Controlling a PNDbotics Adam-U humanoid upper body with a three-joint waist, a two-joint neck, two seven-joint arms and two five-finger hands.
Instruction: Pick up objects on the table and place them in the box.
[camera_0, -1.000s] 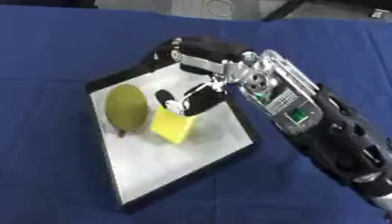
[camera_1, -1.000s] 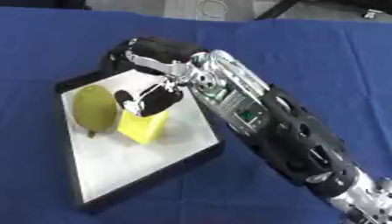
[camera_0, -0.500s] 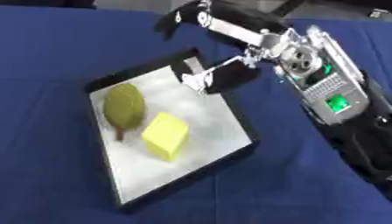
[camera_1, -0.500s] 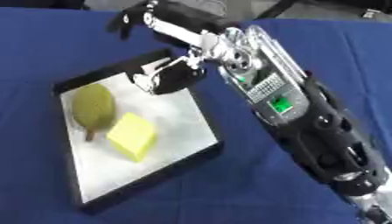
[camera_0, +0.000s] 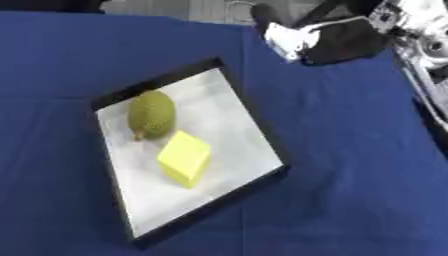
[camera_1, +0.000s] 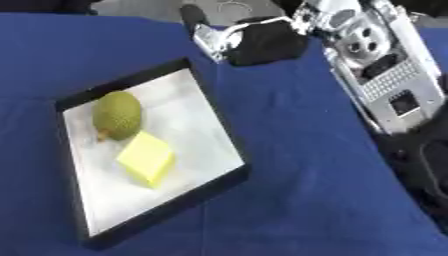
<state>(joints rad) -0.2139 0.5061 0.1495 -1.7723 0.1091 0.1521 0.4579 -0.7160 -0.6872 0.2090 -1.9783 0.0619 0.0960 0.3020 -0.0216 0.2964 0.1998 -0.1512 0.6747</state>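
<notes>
Box (camera_1: 223, 145) holds a green fruit (camera_1: 116, 115) and yellow block (camera_1: 145, 158); right hand (camera_1: 249, 41) hovers beyond it, fingers unclear.

Deep blue cloth (camera_0: 350, 150) covers whole table, faintly creased. Beyond far edge, strip of pale grey floor (camera_0: 188, 7) with dark blurred shapes, too unclear to identify. Light even, soft.

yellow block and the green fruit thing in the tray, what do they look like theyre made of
The yellow block looks like soft foam or sponge: matte, flat faces, no shine. The green fruit has a dull, finely bumpy skin with a small stem; probably a plastic or foam replica, though it cannot be told from real.
</notes>
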